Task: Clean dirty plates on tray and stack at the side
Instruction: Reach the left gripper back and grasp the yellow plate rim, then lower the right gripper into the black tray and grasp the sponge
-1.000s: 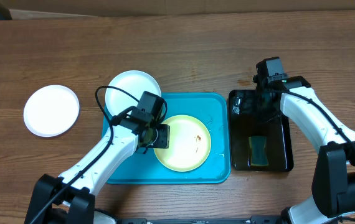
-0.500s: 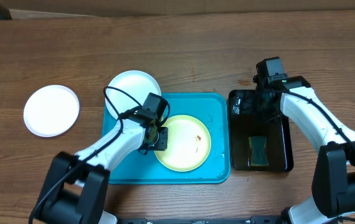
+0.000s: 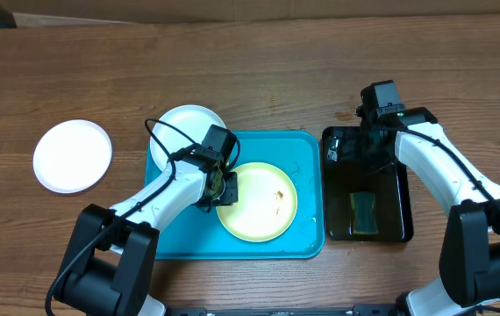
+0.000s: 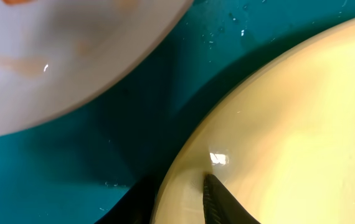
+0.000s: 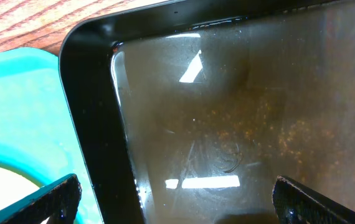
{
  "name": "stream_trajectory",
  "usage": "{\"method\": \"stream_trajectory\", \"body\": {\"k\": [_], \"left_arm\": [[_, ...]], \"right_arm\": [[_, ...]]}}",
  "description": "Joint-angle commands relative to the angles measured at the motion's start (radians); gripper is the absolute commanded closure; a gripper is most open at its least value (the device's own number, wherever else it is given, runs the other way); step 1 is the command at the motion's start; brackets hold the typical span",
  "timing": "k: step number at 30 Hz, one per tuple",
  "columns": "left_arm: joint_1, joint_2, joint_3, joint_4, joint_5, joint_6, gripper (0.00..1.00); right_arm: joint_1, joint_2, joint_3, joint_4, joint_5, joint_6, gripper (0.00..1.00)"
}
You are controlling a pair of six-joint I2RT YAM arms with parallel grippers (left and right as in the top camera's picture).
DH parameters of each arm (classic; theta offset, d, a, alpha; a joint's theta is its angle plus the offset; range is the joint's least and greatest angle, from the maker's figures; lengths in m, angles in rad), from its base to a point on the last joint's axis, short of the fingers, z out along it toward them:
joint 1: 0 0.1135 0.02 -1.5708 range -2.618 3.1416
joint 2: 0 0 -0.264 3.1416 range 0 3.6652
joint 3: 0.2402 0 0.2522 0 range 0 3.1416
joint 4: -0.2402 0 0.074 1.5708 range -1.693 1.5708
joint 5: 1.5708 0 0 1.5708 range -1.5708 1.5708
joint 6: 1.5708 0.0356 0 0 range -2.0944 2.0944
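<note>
The tray (image 3: pixel 298 158) is a glossy turquoise plastic rectangle with rounded corners and a raised rim, beaded with water. In its near half lies one round, shallow pale yellow plate (image 3: pixel 267 211), smooth and shiny, with small brown specks near its middle. The left gripper (image 4: pixel 176 193) straddles this plate's left rim, one dark finger inside and one outside. The gap is narrow, but whether it pinches the rim cannot be told.

Just right of the tray stands one narrower black tray (image 3: pixel 405 193) holding murky, speckled water and one green and yellow sponge (image 3: pixel 364 211). Above it the right gripper (image 5: pixel 177 199) hangs spread wide, holding nothing.

Two white plates complete the three. One smeared plate (image 3: pixel 180 123) overlaps the tray's far-left corner. The other white plate (image 3: pixel 72 155) lies on the wood-grain table (image 3: pixel 259 70), well left of the tray.
</note>
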Motion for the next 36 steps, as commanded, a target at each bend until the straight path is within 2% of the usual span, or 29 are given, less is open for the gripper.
{"method": "stream_trajectory", "body": {"k": [1, 7, 14, 19, 21, 23, 26, 28, 33, 36], "left_arm": [[0.000, 0.061, -0.039, -0.018, 0.064, -0.066, 0.72], [0.000, 0.061, -0.039, -0.013, 0.129, -0.066, 0.73], [0.000, 0.061, -0.039, -0.017, 0.130, -0.073, 0.79], [0.017, 0.061, -0.038, 0.005, 0.073, -0.058, 0.78], [0.038, 0.061, -0.038, -0.002, 0.073, -0.046, 0.78], [0.089, 0.061, -0.038, -0.012, 0.070, -0.032, 0.78], [0.131, 0.061, -0.038, -0.016, 0.074, -0.008, 0.82], [0.151, 0.061, -0.038, -0.020, 0.083, 0.002, 0.85], [0.147, 0.061, -0.038, -0.015, 0.113, 0.037, 0.82], [0.134, 0.061, -0.038, -0.014, 0.112, 0.037, 0.78]], "right_arm": [[-0.003, -0.011, 0.023, 0.003, -0.002, -0.004, 0.00], [-0.003, -0.011, 0.023, 0.003, -0.002, -0.004, 0.00], [-0.003, -0.011, 0.023, 0.003, -0.002, -0.004, 0.00], [-0.003, -0.011, 0.023, -0.031, -0.156, 0.008, 0.00], [-0.003, -0.011, 0.023, -0.124, -0.181, 0.006, 0.00], [-0.014, -0.013, 0.025, -0.212, -0.151, -0.019, 0.00], [-0.024, -0.013, 0.025, -0.259, -0.148, -0.018, 0.11], [-0.023, -0.013, 0.025, -0.296, -0.119, 0.000, 0.12], [-0.020, -0.013, 0.014, -0.354, 0.097, 0.093, 0.09], [-0.019, -0.013, -0.013, -0.338, 0.121, 0.107, 0.09]]}}
